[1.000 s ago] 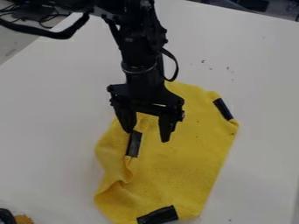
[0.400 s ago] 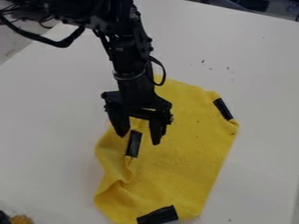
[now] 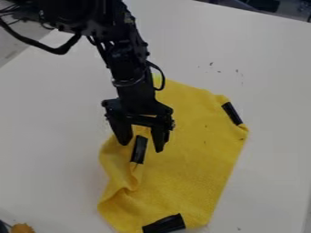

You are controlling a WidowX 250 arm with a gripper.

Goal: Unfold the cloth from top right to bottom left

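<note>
The black gripper hangs over the left part of the yellow cloth, fingers apart, one on each side of a black tape strip on the cloth. Whether the fingertips touch the cloth I cannot tell. The cloth lies with its left side folded and rumpled, a crease running down from that strip. Another black strip marks its upper right corner, and one more black strip is at its bottom edge. The arm covers part of the cloth's upper left.
The white table extends around the cloth, with small dark specks beyond its upper right. An orange-brown fuzzy object sits at the bottom left corner beside something dark. Black cables loop at the upper left.
The gripper has moved left and slightly down in the view, still straddling the left tape strip. The cloth looks unchanged.
</note>
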